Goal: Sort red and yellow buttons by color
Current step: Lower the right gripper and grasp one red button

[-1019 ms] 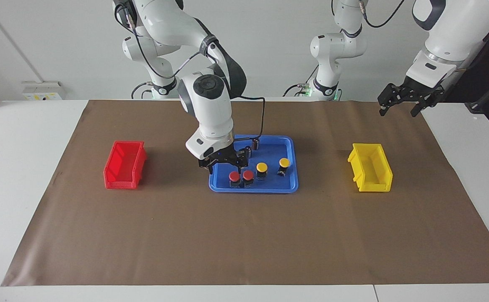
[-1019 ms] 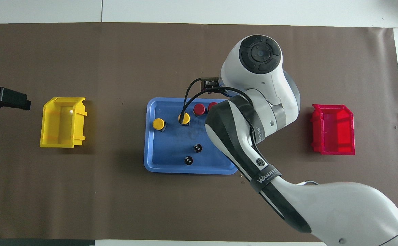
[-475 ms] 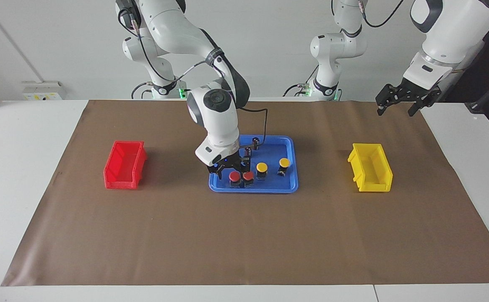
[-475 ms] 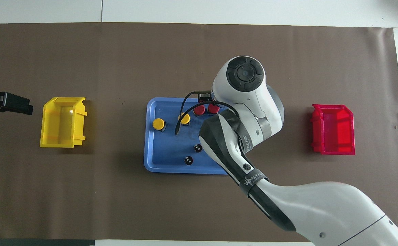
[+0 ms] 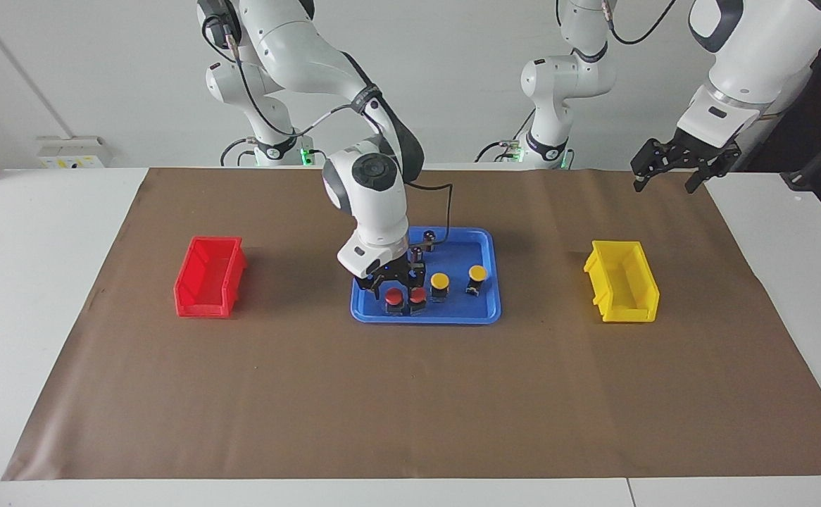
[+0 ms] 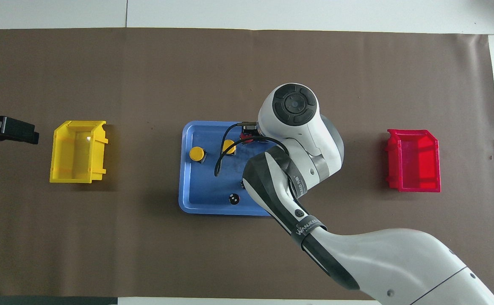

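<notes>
While bins [image 5: 210, 276] sit bare, tray [image 5: 484, 239] holds buttons [image 5: 439, 281].

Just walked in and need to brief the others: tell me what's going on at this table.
The right gripper is down in the blue plastic tray, over the red-capped push-button nearest the red bin; a grip isn't clear. The second red button and both yellow-capped buttons sit in the tray. The left gripper waits, open, near the yellow bin. Both bins look empty.

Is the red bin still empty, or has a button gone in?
Empty. The red bin shows only its bare floor in the overhead view, and both red buttons stand in the blue tray.
</notes>
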### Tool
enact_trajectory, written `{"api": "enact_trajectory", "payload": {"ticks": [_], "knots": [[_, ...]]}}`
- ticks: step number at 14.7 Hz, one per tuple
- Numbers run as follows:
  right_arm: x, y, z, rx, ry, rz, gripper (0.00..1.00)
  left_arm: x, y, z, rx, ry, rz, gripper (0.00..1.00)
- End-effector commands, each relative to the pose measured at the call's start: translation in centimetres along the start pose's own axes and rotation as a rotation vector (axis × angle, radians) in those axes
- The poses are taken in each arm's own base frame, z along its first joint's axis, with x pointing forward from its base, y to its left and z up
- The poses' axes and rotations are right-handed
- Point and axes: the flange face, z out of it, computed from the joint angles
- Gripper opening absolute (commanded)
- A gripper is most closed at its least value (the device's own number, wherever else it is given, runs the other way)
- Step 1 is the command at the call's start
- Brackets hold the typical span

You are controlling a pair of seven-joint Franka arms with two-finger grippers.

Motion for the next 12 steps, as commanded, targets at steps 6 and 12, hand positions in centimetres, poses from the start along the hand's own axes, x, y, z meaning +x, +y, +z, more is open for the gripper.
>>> {"api": "enact_trajectory", "payload": {"ticks": [6,12], "knots": [[-0.32,0.78,-0.32,-0.012,0.019,-0.009,0.66,-0.82,-1.51,-0.15,-0.012,0.011,-0.019,1.00],[-0.56,0.91,0.01,-0.012,0.017,-0.009,0.64,-0.82,-1.52,-0.08,-0.012,0.010,-0.019,1.00]]}}
